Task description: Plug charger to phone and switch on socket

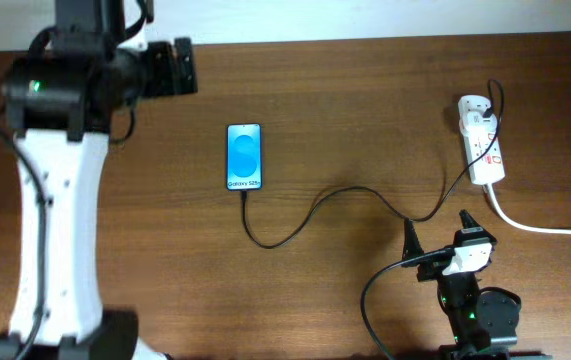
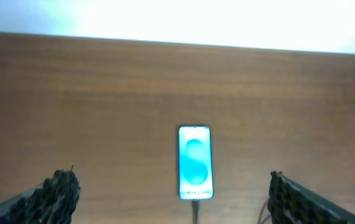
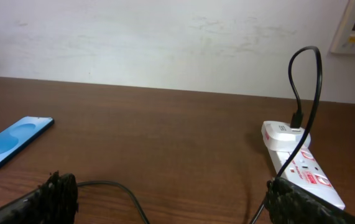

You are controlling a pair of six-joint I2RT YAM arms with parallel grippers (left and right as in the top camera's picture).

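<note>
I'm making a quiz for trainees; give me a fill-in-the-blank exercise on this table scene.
1. The phone shows a ___ screen.
2. The charger runs from the phone to the ___ socket.
3. The left pincer and right pincer are both ___.
Missing words: blue; white; open.

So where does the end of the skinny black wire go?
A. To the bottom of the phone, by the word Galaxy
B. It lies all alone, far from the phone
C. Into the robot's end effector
A: the charger runs right up to the lower edge of the phone, the end with the Galaxy text, and meets it there.
</note>
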